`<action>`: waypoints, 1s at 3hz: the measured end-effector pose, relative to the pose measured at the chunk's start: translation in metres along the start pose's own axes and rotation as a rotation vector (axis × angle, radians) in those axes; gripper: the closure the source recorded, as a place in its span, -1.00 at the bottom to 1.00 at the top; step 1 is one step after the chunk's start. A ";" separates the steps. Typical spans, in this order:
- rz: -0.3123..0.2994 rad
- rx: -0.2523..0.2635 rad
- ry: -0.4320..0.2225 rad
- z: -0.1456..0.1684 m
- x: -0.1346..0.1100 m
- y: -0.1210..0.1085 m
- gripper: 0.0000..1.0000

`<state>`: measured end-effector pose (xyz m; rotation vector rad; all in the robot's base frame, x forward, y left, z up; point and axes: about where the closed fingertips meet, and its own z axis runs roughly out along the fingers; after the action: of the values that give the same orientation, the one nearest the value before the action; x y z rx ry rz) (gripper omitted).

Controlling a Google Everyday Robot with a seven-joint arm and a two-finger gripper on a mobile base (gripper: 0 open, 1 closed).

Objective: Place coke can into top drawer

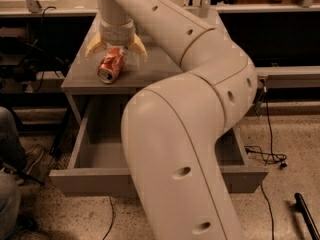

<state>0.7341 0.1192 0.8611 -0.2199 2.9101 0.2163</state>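
Observation:
The coke can [111,65] lies on its side on the grey cabinet top [80,74], silver end toward the front edge. My gripper [116,50] hangs right over it, open, with one pale finger [94,46] left of the can and the other finger on its right; I cannot tell if they touch it. The top drawer [95,176] stands pulled open below the cabinet top, and its inside shows nothing in it. My arm hides the drawer's middle and its handle.
My large arm [180,134] fills the centre of the view. A person's leg and shoe [15,159] are at the left beside the drawer. Cables [267,154] lie on the floor at the right. A dark shelf runs behind the cabinet.

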 end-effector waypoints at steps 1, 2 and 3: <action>0.034 0.021 0.027 0.018 -0.002 0.012 -0.48; 0.054 0.047 0.035 0.023 -0.001 0.013 -0.03; 0.077 0.089 0.025 0.013 0.005 0.008 0.45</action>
<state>0.7302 0.1280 0.8483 -0.0974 2.9475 0.0959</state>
